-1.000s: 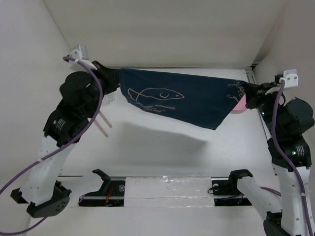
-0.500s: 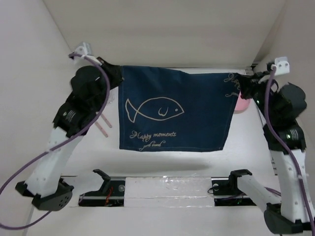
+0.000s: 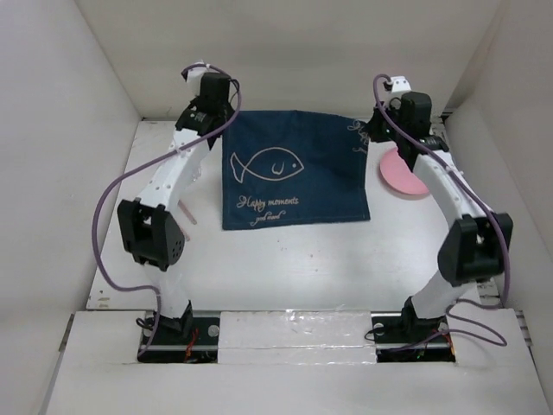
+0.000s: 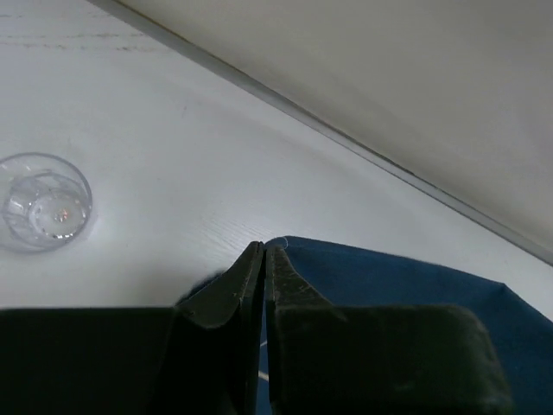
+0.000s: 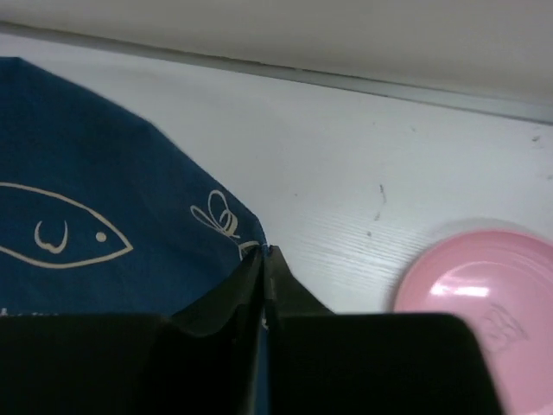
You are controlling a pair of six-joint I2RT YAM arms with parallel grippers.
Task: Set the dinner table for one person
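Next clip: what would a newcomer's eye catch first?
A navy blue cloth placemat with a fish outline lies spread at the far middle of the white tabletop, its far corners pinched by the left fingers and the right fingers. A round pink plate sits right of it.

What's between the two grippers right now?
The navy fish placemat, its far corners pinched by the left gripper and right gripper, jaws shut; the top view shows it.
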